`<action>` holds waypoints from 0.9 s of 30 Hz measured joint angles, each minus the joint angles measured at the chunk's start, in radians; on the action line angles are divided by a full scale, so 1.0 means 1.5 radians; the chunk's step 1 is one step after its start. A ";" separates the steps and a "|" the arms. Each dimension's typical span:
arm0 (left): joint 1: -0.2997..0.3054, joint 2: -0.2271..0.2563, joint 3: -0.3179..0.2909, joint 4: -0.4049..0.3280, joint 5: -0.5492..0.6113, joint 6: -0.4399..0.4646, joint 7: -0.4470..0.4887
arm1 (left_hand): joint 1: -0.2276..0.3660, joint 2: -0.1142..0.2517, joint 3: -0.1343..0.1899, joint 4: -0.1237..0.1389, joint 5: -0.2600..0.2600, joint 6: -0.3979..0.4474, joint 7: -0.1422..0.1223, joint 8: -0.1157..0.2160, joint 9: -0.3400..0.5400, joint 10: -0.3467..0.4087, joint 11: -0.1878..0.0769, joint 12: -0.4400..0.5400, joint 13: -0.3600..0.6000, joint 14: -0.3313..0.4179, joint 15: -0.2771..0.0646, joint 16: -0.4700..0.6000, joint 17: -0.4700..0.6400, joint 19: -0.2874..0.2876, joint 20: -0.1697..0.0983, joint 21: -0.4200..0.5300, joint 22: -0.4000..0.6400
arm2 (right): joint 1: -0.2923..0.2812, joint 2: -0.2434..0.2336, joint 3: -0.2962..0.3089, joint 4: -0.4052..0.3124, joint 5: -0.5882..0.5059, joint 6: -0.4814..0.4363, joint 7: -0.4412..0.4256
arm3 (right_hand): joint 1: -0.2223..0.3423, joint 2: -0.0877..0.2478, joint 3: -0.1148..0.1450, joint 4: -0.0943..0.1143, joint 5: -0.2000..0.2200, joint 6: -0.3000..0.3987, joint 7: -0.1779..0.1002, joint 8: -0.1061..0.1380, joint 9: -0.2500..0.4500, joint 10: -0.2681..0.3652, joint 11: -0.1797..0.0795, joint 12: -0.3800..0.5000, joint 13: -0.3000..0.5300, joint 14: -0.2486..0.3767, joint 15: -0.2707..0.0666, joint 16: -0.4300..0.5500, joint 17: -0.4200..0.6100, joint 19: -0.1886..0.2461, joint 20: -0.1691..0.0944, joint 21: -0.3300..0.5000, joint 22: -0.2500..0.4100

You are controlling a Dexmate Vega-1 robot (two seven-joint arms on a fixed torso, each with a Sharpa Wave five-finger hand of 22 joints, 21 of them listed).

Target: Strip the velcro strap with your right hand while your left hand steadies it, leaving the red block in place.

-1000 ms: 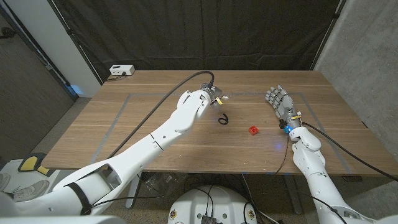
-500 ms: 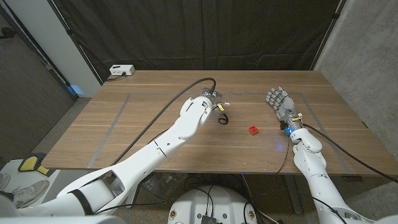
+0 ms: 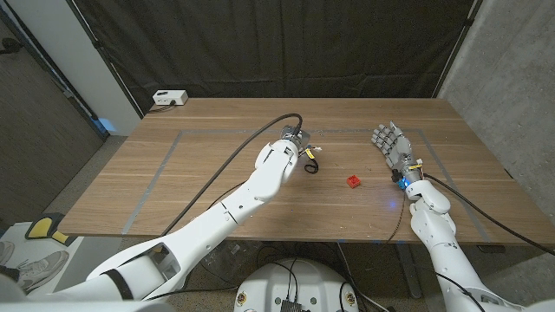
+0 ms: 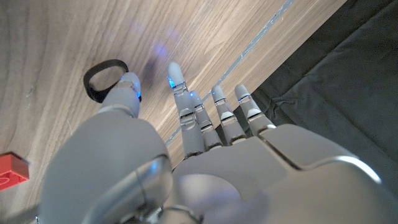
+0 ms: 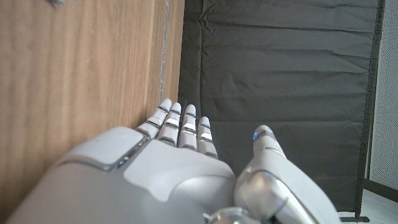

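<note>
The left hand (image 3: 295, 143), fingers spread and holding nothing, hovers beside the looped velcro strap (image 3: 310, 166) on the counter (image 3: 199, 173), nearer than the open-fingered right hand (image 3: 392, 146) beyond the red block (image 3: 354, 182).

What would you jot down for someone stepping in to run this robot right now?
Left hand: open, fingers apart, hovering beside the velcro strap; whether the thumb tip touches the loop I cannot tell.
Right hand: open, holds nothing, standing apart on the far side of the red block.
Strap: a small black loop lying on the wooden table, with the red block a little apart from it, on the side towards the right hand.
Done: left hand brought to the strap.
Left: steady the strap with the left hand, bring the right across, strip it, leave the block alone.
</note>
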 measured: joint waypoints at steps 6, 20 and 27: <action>0.000 -0.005 0.003 0.010 -0.001 0.000 0.011 | 0.000 0.000 0.000 0.000 0.000 -0.004 -0.003 -0.005 -0.003 0.000 0.000 0.000 0.000 0.000 0.000 -0.001 0.000 0.000 0.000 0.000 0.000 | 0.003 0.000 0.002 0.013 0.000 0.003 0.003 | 0.000 0.000 0.000 0.000 0.000 0.000 0.000 0.000 0.000 0.002 0.002 0.000 0.000 0.005 0.000 0.000 0.000 0.000 0.000 0.000 0.000; -0.007 -0.010 0.012 0.029 -0.015 -0.003 0.019 | 0.006 0.011 0.008 0.007 0.000 -0.045 0.009 -0.036 -0.015 -0.013 0.000 0.000 -0.003 -0.012 0.000 -0.018 -0.002 -0.005 0.000 0.000 -0.003 | 0.010 0.003 0.007 0.027 -0.001 0.009 0.005 | -0.006 0.001 0.003 0.003 0.000 0.000 0.000 0.000 0.000 0.006 -0.001 0.000 0.000 0.006 0.001 0.000 0.000 0.002 0.002 -0.005 0.000; -0.010 -0.011 0.014 0.034 -0.028 -0.006 0.020 | 0.017 0.029 0.020 0.004 -0.006 -0.040 0.016 -0.043 -0.019 -0.010 -0.005 0.000 -0.009 -0.012 0.000 -0.020 -0.005 -0.005 0.000 0.005 -0.006 | 0.014 0.004 0.008 0.033 -0.002 0.011 0.005 | -0.006 0.001 0.001 0.005 0.000 0.000 0.000 0.000 0.000 0.007 0.000 0.000 0.000 0.011 -0.001 0.000 0.000 0.002 0.002 -0.005 0.000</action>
